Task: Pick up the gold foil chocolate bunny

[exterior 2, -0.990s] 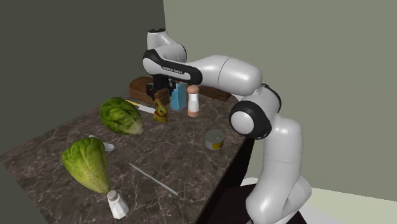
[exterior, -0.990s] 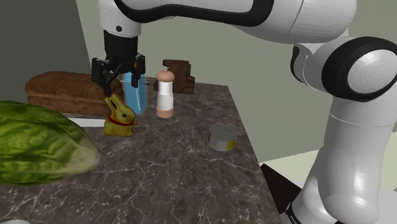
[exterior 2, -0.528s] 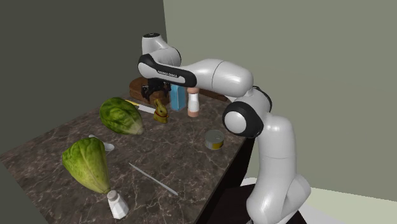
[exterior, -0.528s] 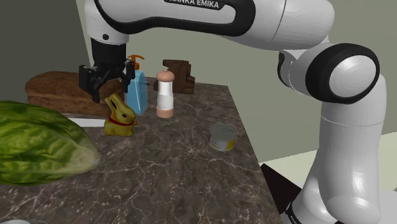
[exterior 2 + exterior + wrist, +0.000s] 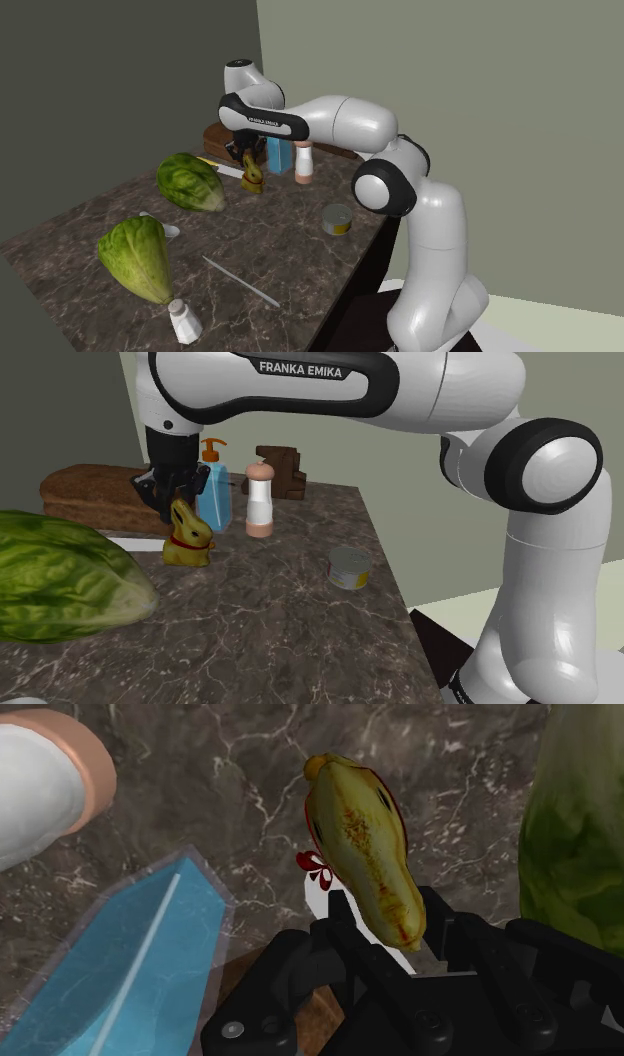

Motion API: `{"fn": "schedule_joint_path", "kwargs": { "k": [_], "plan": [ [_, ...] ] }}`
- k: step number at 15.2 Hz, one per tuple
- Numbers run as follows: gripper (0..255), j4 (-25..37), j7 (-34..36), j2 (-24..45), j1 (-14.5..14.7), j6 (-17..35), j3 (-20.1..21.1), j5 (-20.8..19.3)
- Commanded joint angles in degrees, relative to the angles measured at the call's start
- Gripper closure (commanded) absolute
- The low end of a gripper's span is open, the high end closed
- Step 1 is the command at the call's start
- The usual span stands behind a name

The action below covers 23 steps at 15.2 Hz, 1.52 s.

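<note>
White letters reading FRANKA EMIKA run along the dark band of the arm (image 5: 450, 392). Under it the gripper (image 5: 168, 492) is partly open, its black fingers (image 5: 462, 944) straddling the upper end of the gold bunny (image 5: 188, 537) with slim gaps, not clasping it. The bunny sits on the marbled counter (image 5: 280, 622), ear tips visible between the fingers. A blue soap bottle (image 5: 214, 492) stands just behind.

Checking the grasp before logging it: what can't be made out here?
Bunny ears: shoulder view, partly behind the tool.
Lettuce: shoulder view, cut by the left edge.
Bunny's rear end: wrist view, hidden by the tool.
Bunny detail: second exterior view, too small.
</note>
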Motion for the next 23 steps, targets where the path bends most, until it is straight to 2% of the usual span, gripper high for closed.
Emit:
{"fn": "schedule_joint_path", "kwargs": {
  "k": [1,6,15,21,23],
  "plan": [
    [255,-0.04,0.01,0.05,0.01,-0.03,0.00,0.00],
    [255,-0.17,-0.05,-0.06,-0.06,0.00,-0.01,0.06],
    [255,11.47,-0.36,3.00,1.95,-8.68,0.00,-1.18],
    [255,22.83,-0.71,7.09,4.58,-15.99,-0.27,-2.94],
    [255,23.16,-0.72,7.22,4.67,-16.19,-0.30,-2.98]
  ]
}}
